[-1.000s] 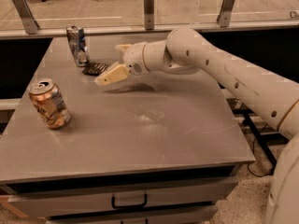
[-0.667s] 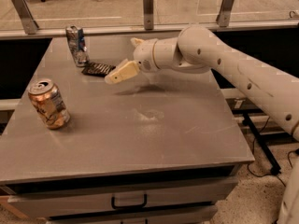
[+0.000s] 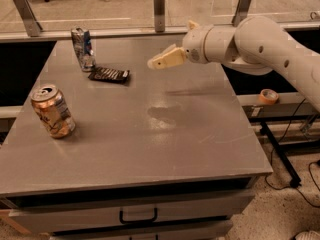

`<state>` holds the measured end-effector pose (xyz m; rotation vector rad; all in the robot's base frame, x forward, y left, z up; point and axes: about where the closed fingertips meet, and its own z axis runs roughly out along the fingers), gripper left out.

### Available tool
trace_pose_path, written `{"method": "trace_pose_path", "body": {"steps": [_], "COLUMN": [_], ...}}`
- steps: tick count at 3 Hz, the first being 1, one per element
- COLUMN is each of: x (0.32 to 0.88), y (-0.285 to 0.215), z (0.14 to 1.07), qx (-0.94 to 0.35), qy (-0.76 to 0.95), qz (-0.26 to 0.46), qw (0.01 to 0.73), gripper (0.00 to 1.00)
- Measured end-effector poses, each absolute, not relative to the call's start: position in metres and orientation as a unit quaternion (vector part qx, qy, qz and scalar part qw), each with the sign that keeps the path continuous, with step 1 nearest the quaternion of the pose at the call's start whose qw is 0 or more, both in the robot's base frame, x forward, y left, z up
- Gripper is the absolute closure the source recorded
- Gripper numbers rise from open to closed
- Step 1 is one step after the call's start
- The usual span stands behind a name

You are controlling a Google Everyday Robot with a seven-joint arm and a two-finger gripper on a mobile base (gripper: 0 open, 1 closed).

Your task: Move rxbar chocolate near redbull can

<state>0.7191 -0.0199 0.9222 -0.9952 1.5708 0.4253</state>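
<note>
The rxbar chocolate (image 3: 109,74), a flat dark wrapped bar, lies on the grey table (image 3: 150,134) at the back left, just right of the foot of the redbull can (image 3: 83,48). The can is slim, blue and silver, dented, and stands upright. My gripper (image 3: 155,62) hangs above the table's back middle, well to the right of the bar and apart from it. It holds nothing.
A wider orange-gold and white can (image 3: 53,111) stands upright near the table's left edge. A railing with metal posts (image 3: 159,9) runs behind the table. A drawer handle (image 3: 138,216) shows below the front edge. A roll of tape (image 3: 270,96) sits at the right.
My gripper has drawn back to the right and up, away from the bar. The bar stays lying next to the redbull can.
</note>
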Motion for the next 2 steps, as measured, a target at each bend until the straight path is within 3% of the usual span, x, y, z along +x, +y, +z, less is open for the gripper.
{"method": "trace_pose_path", "body": {"steps": [1, 2], "x": [0.7194, 0.7206], "y": [-0.0786, -0.0811], "z": [0.9478, 0.9541], "qx": [-0.387, -0.382], "qy": [0.693, 0.691], "qz": [0.096, 0.087], "qw": [0.601, 0.607], "gripper": [0.0, 0.0]}}
